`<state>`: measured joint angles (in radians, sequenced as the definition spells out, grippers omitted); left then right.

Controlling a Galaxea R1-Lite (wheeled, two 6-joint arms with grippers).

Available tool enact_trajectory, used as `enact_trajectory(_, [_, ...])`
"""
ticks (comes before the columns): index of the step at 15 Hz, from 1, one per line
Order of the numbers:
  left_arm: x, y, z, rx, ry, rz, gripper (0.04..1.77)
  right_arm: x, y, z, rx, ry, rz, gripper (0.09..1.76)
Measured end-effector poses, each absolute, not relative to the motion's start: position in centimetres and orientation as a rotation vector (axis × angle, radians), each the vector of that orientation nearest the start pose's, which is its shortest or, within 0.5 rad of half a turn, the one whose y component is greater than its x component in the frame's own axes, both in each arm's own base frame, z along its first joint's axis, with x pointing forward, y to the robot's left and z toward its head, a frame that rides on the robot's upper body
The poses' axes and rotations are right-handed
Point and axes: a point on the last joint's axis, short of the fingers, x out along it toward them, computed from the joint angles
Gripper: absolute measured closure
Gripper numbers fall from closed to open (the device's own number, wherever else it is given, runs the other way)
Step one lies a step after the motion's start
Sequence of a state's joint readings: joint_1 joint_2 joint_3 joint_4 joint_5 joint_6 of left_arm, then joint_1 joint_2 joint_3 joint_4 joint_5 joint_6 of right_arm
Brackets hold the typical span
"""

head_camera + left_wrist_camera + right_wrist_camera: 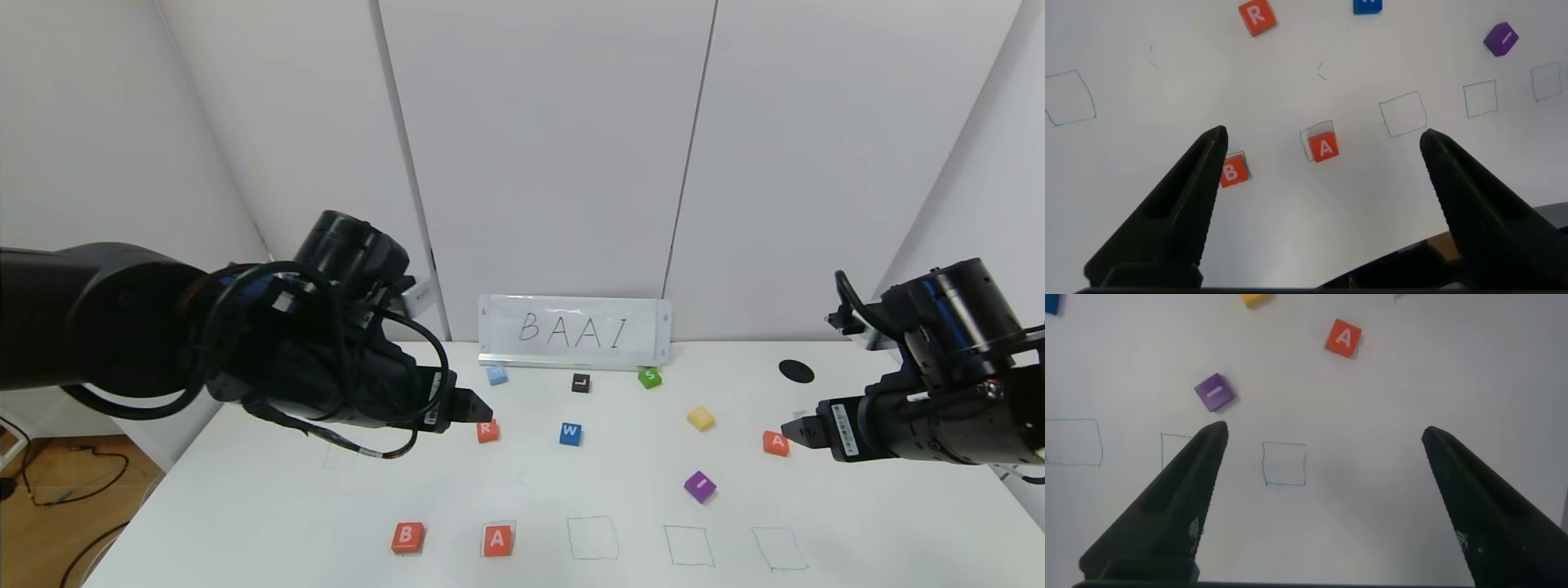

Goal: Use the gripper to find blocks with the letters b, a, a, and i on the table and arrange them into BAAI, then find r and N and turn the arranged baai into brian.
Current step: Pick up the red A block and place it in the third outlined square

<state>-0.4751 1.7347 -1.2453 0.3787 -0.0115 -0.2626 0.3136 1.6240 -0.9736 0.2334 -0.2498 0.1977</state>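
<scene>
Two placed blocks (407, 538), three bare squares (593, 538), eight loose cubes (571, 434)

On the worktop (245, 490), the B block (407, 538) and an A block (498, 540) sat side by side at the near edge, three drawn squares (593, 538) to their right. Farther back lay the R block (487, 430), the I block (700, 486) and a second A block (775, 443) at far right.

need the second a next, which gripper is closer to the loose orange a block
Right. The right gripper hangs open just beside the loose A block; the left gripper is far across the table, above the R block.
</scene>
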Motion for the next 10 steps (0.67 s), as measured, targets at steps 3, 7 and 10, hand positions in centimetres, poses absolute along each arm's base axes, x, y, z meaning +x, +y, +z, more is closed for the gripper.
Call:
enact_trajectory(3, [26.5,-12.7,21.6,-0.053,0.858,-0.34,0.12,27.2,6.6,17.1,-0.001,0.88,-0.104,0.14])
enact_trajectory(7, [25.6,-10.5,23.2,-0.048,0.809,-0.396,0.11,29.4,5.5,15.6,0.057,0.922,-0.174,0.14])
enact_trajectory(10, [24.8,-9.7,23.9,-0.052,0.789,-0.409,0.11,31.1,5.3,14.0,0.082,0.962,-0.204,0.14])
